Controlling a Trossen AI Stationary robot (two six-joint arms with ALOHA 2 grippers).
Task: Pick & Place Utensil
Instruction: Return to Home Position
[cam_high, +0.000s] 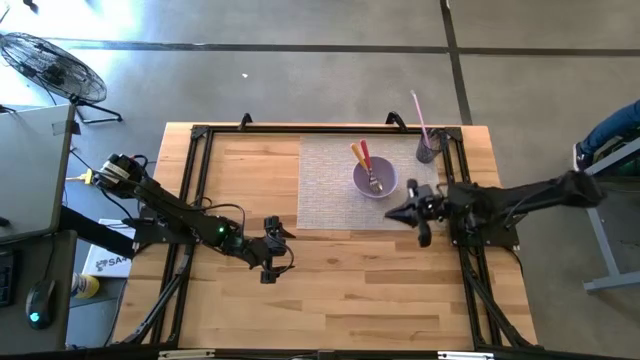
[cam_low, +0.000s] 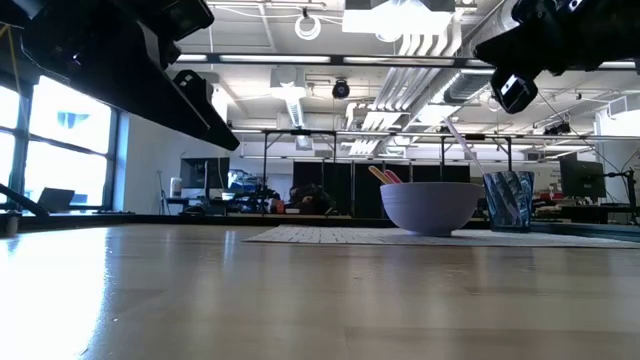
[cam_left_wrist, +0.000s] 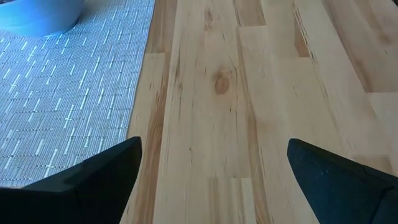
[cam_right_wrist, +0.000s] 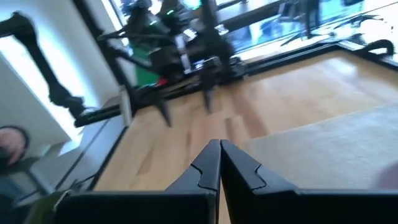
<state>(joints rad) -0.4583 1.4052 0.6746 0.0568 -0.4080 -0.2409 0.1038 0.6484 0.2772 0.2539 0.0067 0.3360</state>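
Violet bowl (cam_high: 389, 189) holds pink fork (cam_high: 368, 162) and yellow-handled utensil (cam_high: 356, 152).

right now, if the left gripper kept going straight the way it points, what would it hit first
Most likely the bare wooden table, beside the gray mat. The left gripper, jaws open, aims down at the boards; the violet bowl is off to one side.
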